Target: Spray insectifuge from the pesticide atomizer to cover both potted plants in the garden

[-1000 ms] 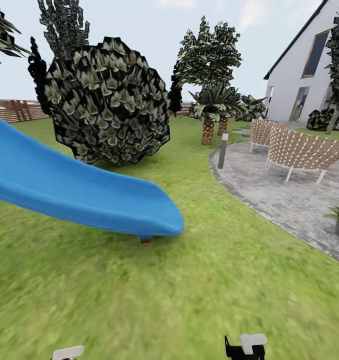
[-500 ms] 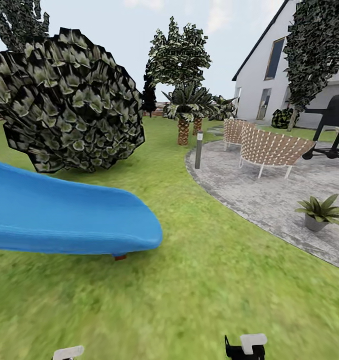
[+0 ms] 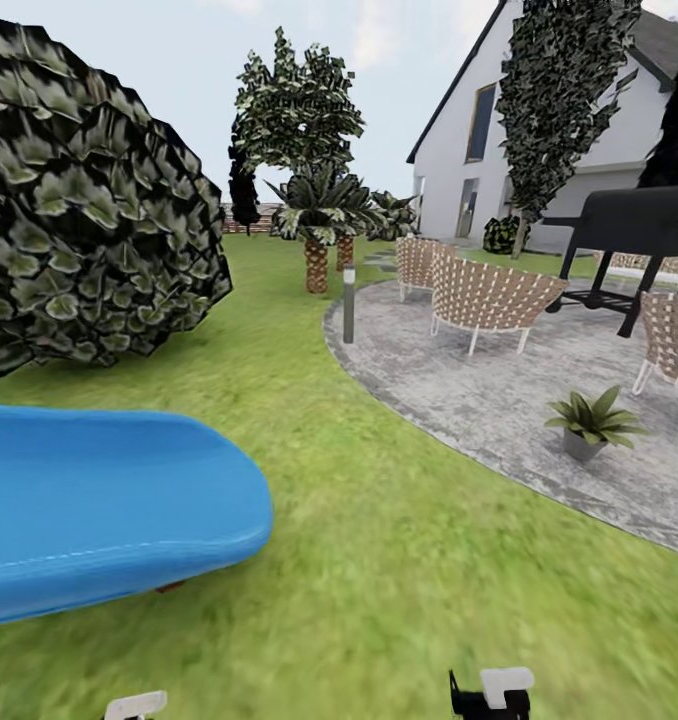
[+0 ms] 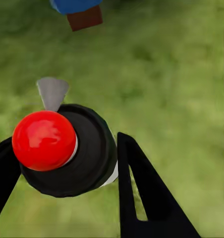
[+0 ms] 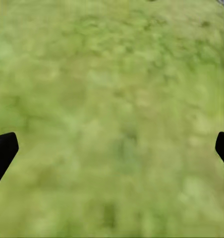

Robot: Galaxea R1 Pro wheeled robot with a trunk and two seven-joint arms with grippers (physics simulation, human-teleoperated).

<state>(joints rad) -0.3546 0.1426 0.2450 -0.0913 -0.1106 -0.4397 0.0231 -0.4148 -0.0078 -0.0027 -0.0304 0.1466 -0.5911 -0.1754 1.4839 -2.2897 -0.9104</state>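
Note:
In the left wrist view my left gripper (image 4: 62, 148) is shut on the pesticide atomizer (image 4: 87, 158), a dark round bottle seen from above with a red top, a white band and a small grey nozzle (image 4: 52, 92). Its black fingers (image 4: 137, 183) press on both sides of the bottle above the grass. My right gripper (image 5: 112, 144) hangs open over bare lawn, with only its two fingertips showing at the edges of the right wrist view. One potted plant (image 3: 591, 420), a low rosette in a small grey pot, stands on the stone patio (image 3: 479, 400) ahead to the right in the head view.
A blue slide (image 3: 109, 505) ends close on my left, with a big round bush (image 3: 79, 230) behind it. On the patio are woven chairs (image 3: 489, 295), a black grill (image 3: 634, 225) and a grey lamp post (image 3: 349, 300). A palm (image 3: 319, 215) and a white house (image 3: 539, 140) lie beyond. Lawn (image 3: 399, 560) stretches ahead.
The whole head view has swung to the right: the slide and bush slid left, the potted plant came fully into view, and the grill and another chair appeared. The atomizer stays held.

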